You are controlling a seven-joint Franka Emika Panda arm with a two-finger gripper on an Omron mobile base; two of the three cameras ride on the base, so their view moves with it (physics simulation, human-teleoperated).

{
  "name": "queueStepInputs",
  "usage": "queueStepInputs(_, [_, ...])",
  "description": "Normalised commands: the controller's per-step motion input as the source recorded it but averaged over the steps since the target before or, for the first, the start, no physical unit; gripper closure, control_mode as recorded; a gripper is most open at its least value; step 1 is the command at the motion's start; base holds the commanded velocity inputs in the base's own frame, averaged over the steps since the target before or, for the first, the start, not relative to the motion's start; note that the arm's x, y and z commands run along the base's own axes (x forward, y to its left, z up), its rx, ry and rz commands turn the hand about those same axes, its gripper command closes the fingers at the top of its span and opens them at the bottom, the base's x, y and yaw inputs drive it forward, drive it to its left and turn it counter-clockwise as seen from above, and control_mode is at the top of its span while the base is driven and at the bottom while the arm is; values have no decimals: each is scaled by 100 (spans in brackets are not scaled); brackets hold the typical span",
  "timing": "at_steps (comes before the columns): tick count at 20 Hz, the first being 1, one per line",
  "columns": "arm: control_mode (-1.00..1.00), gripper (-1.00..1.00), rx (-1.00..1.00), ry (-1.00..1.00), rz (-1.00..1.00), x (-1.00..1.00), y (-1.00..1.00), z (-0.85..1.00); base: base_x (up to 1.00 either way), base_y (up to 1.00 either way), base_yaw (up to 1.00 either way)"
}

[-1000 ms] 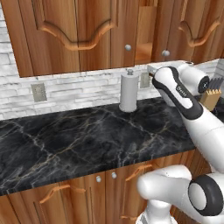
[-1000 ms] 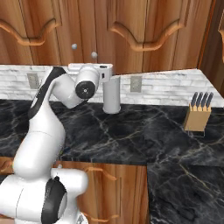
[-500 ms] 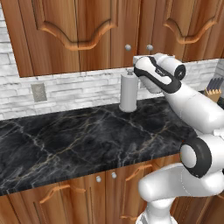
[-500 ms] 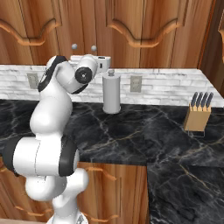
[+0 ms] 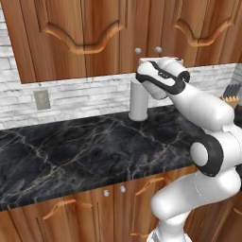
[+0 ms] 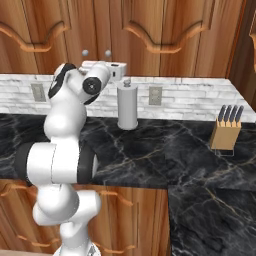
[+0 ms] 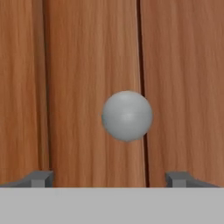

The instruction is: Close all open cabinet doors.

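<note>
The cabinet doors (image 5: pixel 90 38) hang on the wall above the bench's (image 5: pixel 71 151) back edge, reddish wood with arched moulding. In the hand view a round silver knob (image 7: pixel 127 116) sits beside the seam between two panels. The end effector (image 7: pixel 111 179) faces that knob — fingertips (image 7: pixel 41 178) spread wide, pinching nothing. A grey cylinder (image 6: pixel 127 106) stands upright at the bench's back edge.

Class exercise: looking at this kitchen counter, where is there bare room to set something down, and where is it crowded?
Free: the black marble counter left of the paper towel holder, below the wall outlet; also the stretch between the holder and the knife block. Crowded: around the holder, where the arm reaches up to the cabinet doors.
</note>
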Motion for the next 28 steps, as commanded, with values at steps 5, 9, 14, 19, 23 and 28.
queueStepInputs(5, [-100,-100,0,4,0,11,0,2,0,0,0])
queueStepInputs(9, [-100,-100,7,5,-1,-83,-4,74,0,0,0])
queueStepInputs(14, [-100,-100,14,12,-1,-100,-5,100,0,0,0])
queueStepInputs(19, [-100,-100,-2,37,3,2,23,23,0,0,0])
queueStepInputs(23, [-100,-100,-2,29,-1,98,7,-9,0,0,0])
queueStepInputs(28, [-100,-100,0,7,-1,15,0,0,0,0,0])
